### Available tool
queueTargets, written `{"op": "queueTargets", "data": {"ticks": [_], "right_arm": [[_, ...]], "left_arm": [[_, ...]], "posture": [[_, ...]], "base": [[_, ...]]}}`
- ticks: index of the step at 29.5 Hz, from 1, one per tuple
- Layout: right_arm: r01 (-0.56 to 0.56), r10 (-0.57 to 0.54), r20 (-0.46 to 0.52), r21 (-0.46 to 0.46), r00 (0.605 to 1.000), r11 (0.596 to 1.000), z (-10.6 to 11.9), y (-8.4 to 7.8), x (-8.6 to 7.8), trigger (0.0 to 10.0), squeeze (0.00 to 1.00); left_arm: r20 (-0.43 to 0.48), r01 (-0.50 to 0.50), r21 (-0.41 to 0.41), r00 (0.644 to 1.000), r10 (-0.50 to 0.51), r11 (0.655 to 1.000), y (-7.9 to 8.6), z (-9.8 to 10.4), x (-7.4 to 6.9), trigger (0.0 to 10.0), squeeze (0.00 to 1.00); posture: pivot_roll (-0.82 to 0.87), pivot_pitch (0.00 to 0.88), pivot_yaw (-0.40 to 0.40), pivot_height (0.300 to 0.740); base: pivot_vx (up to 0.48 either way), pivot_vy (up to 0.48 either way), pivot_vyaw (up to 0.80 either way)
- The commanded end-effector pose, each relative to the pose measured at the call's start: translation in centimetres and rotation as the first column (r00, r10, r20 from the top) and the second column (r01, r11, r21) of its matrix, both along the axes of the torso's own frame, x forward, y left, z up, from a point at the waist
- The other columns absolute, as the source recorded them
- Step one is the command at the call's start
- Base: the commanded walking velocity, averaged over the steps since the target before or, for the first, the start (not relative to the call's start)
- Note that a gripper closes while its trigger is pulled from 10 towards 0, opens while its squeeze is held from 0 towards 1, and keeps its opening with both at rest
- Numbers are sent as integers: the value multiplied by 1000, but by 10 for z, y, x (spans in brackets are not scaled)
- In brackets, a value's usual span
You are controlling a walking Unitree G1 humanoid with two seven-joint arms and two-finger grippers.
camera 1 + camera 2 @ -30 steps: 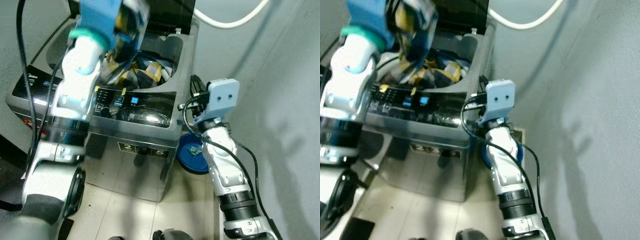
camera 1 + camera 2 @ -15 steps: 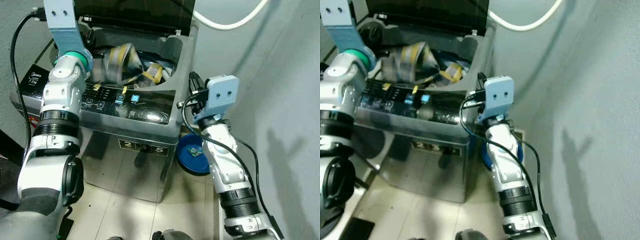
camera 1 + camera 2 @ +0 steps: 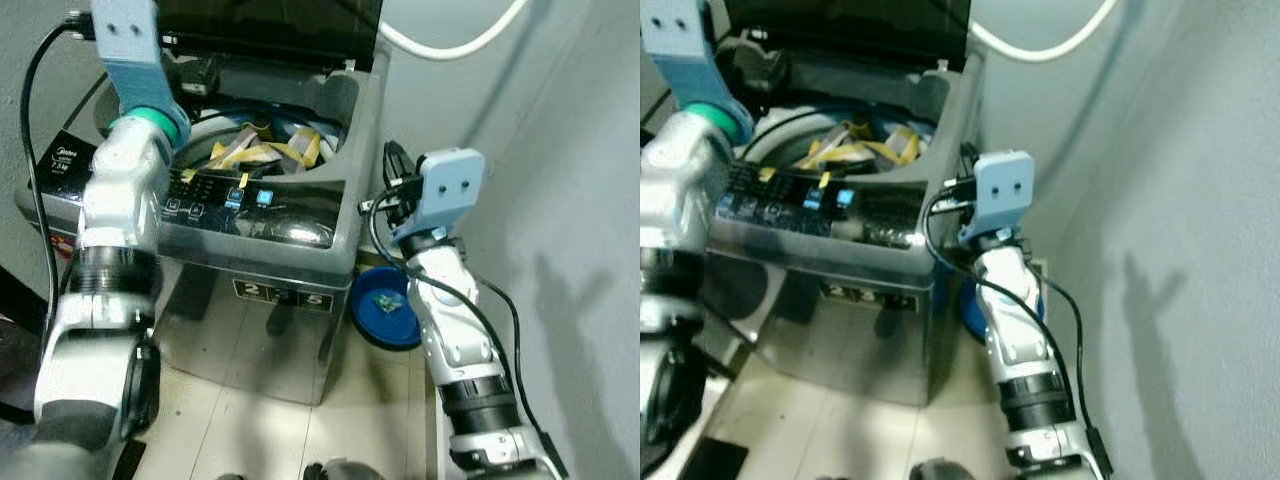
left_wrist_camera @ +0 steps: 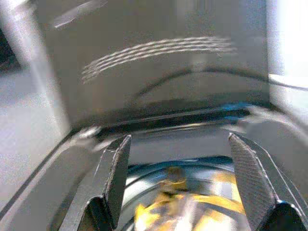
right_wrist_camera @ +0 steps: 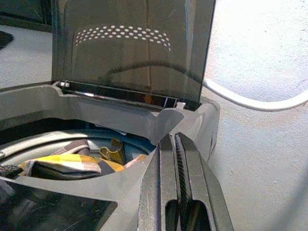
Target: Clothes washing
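Observation:
A grey top-loading washing machine (image 3: 290, 235) stands with its dark lid (image 3: 270, 25) raised. Yellow and grey clothes (image 3: 265, 152) lie inside the drum, also seen in the wrist views (image 4: 178, 211) (image 5: 72, 163). My left gripper (image 4: 179, 139) hovers above the drum's back left, near the lid hinge, open with nothing between its fingers. My right gripper (image 5: 176, 139) is shut and empty. It is held beside the machine's right front corner (image 3: 392, 165), pointing toward the lid.
A blue basin (image 3: 385, 305) lies on the floor to the right of the machine. A white hose (image 3: 450, 45) loops along the grey wall behind. That wall runs close on my right. Pale floor tiles (image 3: 260, 420) lie in front.
The patterned garment that hung from my left gripper has dropped into the drum. The left gripper has let go and moved down toward the drum. My right arm has hardly moved.

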State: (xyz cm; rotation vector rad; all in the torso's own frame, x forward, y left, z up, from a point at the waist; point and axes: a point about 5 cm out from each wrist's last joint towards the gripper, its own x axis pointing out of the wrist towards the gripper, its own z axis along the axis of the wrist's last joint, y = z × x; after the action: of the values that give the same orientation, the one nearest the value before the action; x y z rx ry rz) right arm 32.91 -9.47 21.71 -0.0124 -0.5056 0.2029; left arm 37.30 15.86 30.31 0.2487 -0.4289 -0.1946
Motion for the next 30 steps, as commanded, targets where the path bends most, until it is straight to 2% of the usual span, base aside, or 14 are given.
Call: {"op": "queueTargets", "data": {"ticks": [1,2,3,4,5,8,10,13,18,19,23,30], "right_arm": [[-1,1,-12,10,1000,1000,-3,1,-2,10000,0],[-1,1,-12,10,1000,1000,-3,1,-2,10000,0],[0,0,-11,13,1000,1000,-2,1,-2,10000,0],[0,0,-11,13,1000,1000,-2,1,-2,10000,0],[1,-1,-9,17,1000,1000,-1,0,-2,10000,0],[0,0,3,27,1000,1000,2,0,-3,10000,0],[0,0,3,27,1000,1000,2,0,-3,10000,0],[-4,2,39,54,999,999,14,0,-2,10000,0],[-4,2,45,57,999,998,16,0,-2,10000,0],[-8,4,42,88,999,996,19,0,1,10000,0],[-15,11,37,122,999,992,23,0,5,10000,0],[-30,26,29,120,999,992,21,4,6,10000,0]], "left_arm": [[61,24,72,998,-28,997,-10,2,-11,10000,0],[61,24,72,998,-28,997,-10,2,-11,10000,0],[74,40,92,996,-47,995,-14,-4,-20,10000,0],[74,40,92,996,-47,995,-14,-4,-20,10000,0],[97,41,112,994,-52,993,-16,-12,-30,10000,0],[99,42,80,994,-50,996,-16,-25,-45,10000,0],[99,42,80,994,-50,996,-16,-25,-45,10000,0],[86,33,27,996,-35,999,-12,-36,-60,10000,0],[89,32,28,995,-35,999,-12,-37,-63,10000,0],[70,20,-19,997,-18,1000,-11,-41,-63,10000,0],[45,1,-73,999,3,997,-11,-46,-64,10000,0],[35,-9,-68,999,11,998,-12,-50,-63,10000,0]], "posture": [[20,11,37,740],[20,11,37,740],[24,14,37,740],[24,14,37,740],[27,14,35,740],[35,15,29,740],[35,15,29,740],[44,14,18,740],[44,14,18,740],[51,0,-3,740],[52,0,-8,740],[50,0,8,740]], "base": [[0,0,0],[0,0,0],[0,0,0],[0,0,0],[0,0,0],[0,0,0],[0,0,0],[0,0,0],[0,0,0],[0,0,0],[0,0,0],[0,0,0]]}}
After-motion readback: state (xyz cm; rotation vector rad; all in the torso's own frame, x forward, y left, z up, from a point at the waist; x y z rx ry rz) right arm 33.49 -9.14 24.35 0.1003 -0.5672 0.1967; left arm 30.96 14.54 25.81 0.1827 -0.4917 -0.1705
